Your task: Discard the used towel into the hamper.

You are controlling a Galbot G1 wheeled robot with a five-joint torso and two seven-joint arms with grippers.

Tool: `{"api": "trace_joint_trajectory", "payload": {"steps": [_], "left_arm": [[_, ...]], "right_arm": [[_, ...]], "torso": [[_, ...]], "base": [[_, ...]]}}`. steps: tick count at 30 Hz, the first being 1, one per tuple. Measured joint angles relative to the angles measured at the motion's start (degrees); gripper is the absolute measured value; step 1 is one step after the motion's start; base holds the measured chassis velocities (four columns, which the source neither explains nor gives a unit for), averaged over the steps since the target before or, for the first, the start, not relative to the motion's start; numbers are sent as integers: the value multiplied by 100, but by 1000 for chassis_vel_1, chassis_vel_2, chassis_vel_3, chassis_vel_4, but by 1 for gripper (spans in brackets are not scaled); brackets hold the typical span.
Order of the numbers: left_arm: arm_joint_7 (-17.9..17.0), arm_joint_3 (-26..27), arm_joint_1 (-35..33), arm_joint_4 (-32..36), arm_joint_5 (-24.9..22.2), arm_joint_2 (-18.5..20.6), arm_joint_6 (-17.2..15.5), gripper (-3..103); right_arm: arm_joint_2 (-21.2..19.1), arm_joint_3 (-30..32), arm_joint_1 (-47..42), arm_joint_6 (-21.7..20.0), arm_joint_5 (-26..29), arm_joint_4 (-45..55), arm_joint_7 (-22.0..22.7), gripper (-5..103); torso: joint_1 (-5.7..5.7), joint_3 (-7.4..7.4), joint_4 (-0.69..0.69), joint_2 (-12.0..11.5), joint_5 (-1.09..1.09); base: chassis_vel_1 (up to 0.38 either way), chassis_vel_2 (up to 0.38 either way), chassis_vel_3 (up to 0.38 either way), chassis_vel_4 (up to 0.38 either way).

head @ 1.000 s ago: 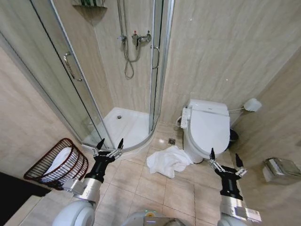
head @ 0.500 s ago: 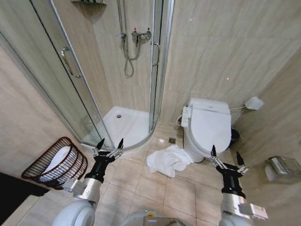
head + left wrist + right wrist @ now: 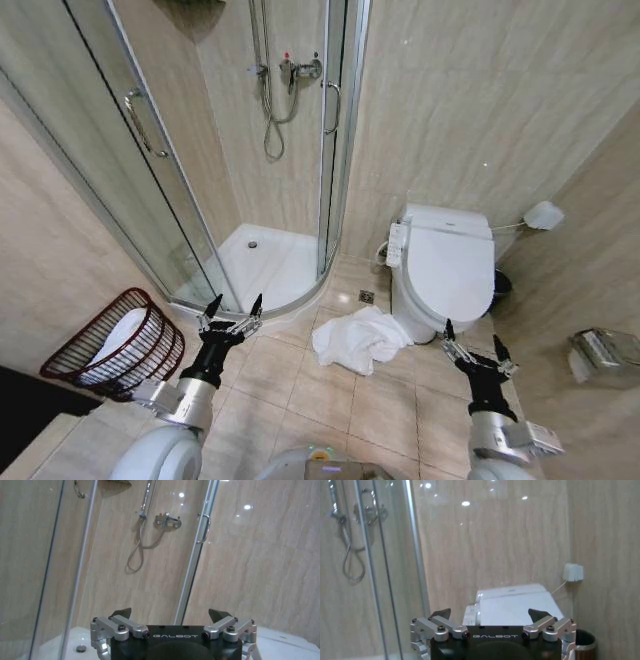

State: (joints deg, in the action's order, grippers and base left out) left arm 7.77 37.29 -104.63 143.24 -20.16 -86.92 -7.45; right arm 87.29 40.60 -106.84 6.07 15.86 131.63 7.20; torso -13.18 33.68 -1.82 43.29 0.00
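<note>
A crumpled white towel point(image 3: 358, 340) lies on the tiled floor just left of the toilet base. The hamper point(image 3: 112, 345), a dark reddish-brown open-weave basket, stands at the left by the shower glass with something white inside. My left gripper point(image 3: 232, 304) is held up open between the hamper and the towel, nothing between its fingers. My right gripper point(image 3: 471, 339) is open too, raised to the right of the towel in front of the toilet. In the wrist views both grippers, left point(image 3: 170, 612) and right point(image 3: 490, 613), point at the walls with spread fingertips.
A white toilet point(image 3: 444, 268) with closed lid stands at the right wall. The corner shower cabin point(image 3: 262, 150) with glass doors is behind the towel. A metal paper holder point(image 3: 604, 350) juts from the right wall. A small dark bin point(image 3: 584, 645) sits beside the toilet.
The right arm has shifted slightly lower and left, closer to the towel. The whole head view has drifted a little. The left arm and towel stay put.
</note>
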Motion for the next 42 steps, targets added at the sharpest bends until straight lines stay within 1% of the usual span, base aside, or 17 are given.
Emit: {"api": "trace_joint_trajectory", "payload": {"steps": [1,3,7,20,34,41,42], "left_arm": [[0,0,0,0,0,0,0,100],[0,0,0,0,0,0,0,100],[0,0,0,0,0,0,0,100],[0,0,0,0,0,0,0,100],[0,0,0,0,0,0,0,100],[0,0,0,0,0,0,0,100],[0,0,0,0,0,0,0,100]], "right_arm": [[0,0,0,0,0,0,0,100],[-72,-31,37,-8,2,-126,-36,100],[-113,-50,43,4,3,-206,-82,100],[-105,-40,91,307,2,-514,-136,100],[-124,-51,169,358,54,-552,-107,100],[-115,-39,185,379,111,-604,-80,100],[-115,-39,185,379,111,-604,-80,100]], "torso": [[0,0,0,0,0],[33,-50,0,-82,0],[71,-100,0,-171,0],[210,-292,0,-500,0],[343,-475,0,-818,0],[424,-599,0,-1022,0],[424,-599,0,-1022,0]], "base": [[0,0,0,0],[0,0,0,0],[0,0,0,0],[0,0,0,0],[0,0,0,0],[0,0,0,0],[0,0,0,0]]}}
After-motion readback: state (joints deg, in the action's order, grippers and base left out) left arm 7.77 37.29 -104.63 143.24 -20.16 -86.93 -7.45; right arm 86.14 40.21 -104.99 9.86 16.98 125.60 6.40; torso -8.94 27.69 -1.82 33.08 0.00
